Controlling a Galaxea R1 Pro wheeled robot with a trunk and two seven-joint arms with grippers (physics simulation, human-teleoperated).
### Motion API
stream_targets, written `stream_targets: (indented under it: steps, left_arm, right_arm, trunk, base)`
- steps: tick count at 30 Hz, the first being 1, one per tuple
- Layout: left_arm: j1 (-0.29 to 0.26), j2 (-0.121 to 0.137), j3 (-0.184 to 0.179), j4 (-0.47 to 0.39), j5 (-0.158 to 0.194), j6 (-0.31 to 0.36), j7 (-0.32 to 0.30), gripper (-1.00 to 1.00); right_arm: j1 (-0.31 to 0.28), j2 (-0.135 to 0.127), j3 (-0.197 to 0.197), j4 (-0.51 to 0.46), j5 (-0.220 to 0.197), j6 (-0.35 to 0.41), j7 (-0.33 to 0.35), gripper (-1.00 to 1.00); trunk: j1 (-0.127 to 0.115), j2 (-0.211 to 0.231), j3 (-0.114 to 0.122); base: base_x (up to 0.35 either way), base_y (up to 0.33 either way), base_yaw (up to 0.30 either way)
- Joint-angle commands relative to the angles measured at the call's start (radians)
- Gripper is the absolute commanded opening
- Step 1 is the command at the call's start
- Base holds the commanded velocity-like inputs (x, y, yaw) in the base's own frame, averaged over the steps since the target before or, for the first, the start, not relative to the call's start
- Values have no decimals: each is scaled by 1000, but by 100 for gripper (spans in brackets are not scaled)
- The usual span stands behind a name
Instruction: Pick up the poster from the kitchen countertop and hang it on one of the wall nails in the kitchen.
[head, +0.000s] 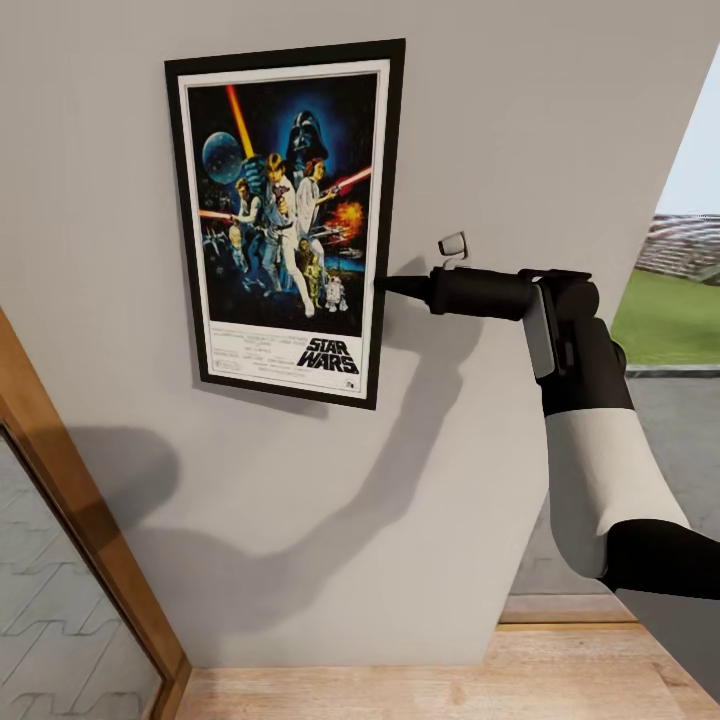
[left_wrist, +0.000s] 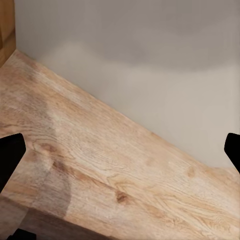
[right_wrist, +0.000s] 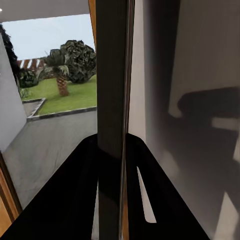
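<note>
One poster (head: 288, 222) is held just in front of the grey wall (head: 520, 130), upright with a slight tilt, and our right gripper (head: 385, 287) is clamped on its right edge; in the right wrist view the frame edge (right_wrist: 114, 100) runs straight up between the two closed fingers (right_wrist: 75, 200). Our left gripper (left_wrist: 120, 150) is spread wide, fingertips at the frame's sides, over the wood floor (left_wrist: 100, 170) near the wall base.
</note>
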Motion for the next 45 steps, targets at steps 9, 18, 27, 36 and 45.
stream_targets:
  steps: [9,18,27,36,45]
  left_arm:
    - [-1,0,-8,1,7,-5,-3,100]
    - [-1,0,-8,1,7,-5,-3,100]
    - [-1,0,-8,1,7,-5,-3,100]
    - [-1,0,-8,1,7,-5,-3,100]
    - [-1,0,-8,1,7,-4,-3,100]
  right_arm:
    - [-1,1,-2,1,-2,11,6,-100]
    - [-1,1,-2,2,-4,11,15,-100]
    - [-1,1,-3,8,-3,11,59,-100]
    - [-1,1,-4,10,-2,11,64,-100]
    - [-1,1,-4,12,-2,11,65,-100]
  trunk:
    - [1,-2,-2]
    - [1,-2,-2]
    - [1,-2,-2]
    - [1,-2,-2]
    - [1,-2,-2]
  base:
    - [0,0,0]
    - [0,0,0]
    - [0,0,0]
    - [0,0,0]
    - [0,0,0]
